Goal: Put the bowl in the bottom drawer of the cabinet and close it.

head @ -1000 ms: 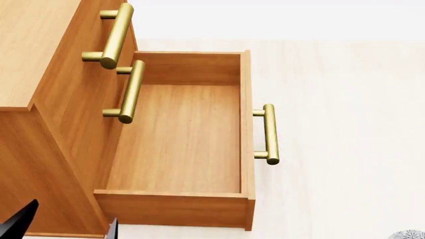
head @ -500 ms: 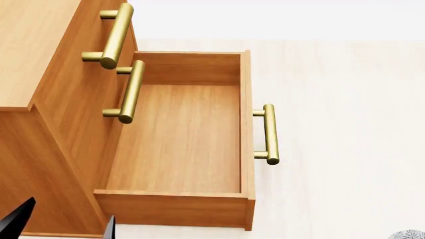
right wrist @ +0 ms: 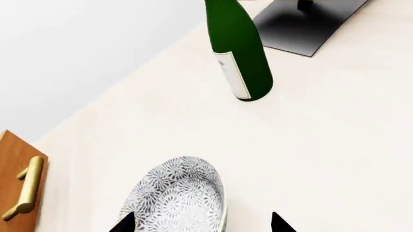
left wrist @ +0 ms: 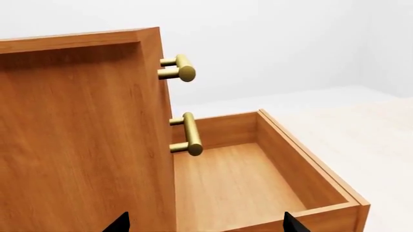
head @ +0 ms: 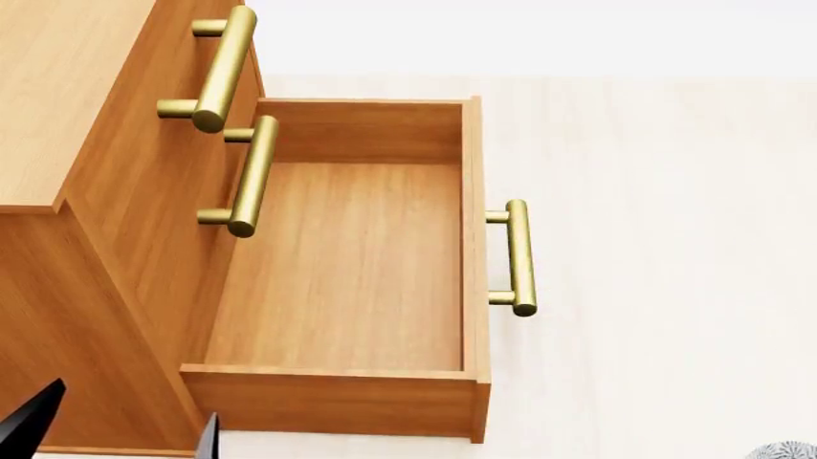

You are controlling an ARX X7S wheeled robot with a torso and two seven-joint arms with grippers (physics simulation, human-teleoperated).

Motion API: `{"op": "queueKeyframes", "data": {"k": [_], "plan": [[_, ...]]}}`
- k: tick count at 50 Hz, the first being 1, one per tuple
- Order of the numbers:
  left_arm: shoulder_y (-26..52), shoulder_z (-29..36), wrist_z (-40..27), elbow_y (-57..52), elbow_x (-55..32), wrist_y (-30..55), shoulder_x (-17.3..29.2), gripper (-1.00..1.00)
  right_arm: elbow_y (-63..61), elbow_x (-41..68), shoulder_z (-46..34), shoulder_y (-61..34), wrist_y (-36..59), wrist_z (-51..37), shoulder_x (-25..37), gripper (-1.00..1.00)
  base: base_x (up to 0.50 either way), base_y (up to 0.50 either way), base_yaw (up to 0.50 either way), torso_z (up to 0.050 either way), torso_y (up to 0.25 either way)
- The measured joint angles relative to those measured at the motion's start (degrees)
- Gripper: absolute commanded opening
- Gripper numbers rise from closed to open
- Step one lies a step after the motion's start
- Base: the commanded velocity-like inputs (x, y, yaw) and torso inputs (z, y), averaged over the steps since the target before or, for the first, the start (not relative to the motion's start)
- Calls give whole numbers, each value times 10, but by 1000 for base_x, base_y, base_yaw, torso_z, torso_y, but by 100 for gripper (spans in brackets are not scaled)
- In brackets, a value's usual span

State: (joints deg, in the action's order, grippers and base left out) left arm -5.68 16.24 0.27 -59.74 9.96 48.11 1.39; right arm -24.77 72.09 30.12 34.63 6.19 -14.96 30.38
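The green bottle (right wrist: 237,50) has a white label, but no words on it can be read. The bowl (right wrist: 177,198) sits right way up on the pale bench (right wrist: 322,145), its open mouth facing up, with the bottle at about 1 o'clock from it and well apart. The right claw (right wrist: 201,222) has its two black tips spread apart, one on each side of the bowl; I cannot tell if they touch it. In the head view only a tiny bit of the bowl (head: 785,450) peeks in at the corner, at about 4 o'clock from the bottom drawer (head: 344,277). That drawer is pulled all the way out of the cabinet (head: 77,191), its long side running along the cabinet front, and its brass handle (head: 518,256) sticks out over the bench. There is bare bench all around the drawer's front. The left claw (left wrist: 203,224) shows two black tips set apart, near the cabinet's side and the drawer's near wall
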Motion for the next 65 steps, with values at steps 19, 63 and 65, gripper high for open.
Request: {"op": "queueKeyframes", "data": {"k": [19, 63, 65], "plan": [[0, 0, 0, 0, 0, 0, 0, 100, -18, 69, 7, -16, 17, -33, -3, 100, 0, 0, 0, 0, 0], [7, 8, -4, 0, -3, 7, 1, 100, 73, 113, -48, -131, 33, -61, -15, 100, 0, 0, 0, 0, 0], [7, 8, -4, 0, -3, 7, 1, 100, 77, 112, -52, -136, 34, -62, -15, 100, 0, 0, 0, 0, 0]]}}
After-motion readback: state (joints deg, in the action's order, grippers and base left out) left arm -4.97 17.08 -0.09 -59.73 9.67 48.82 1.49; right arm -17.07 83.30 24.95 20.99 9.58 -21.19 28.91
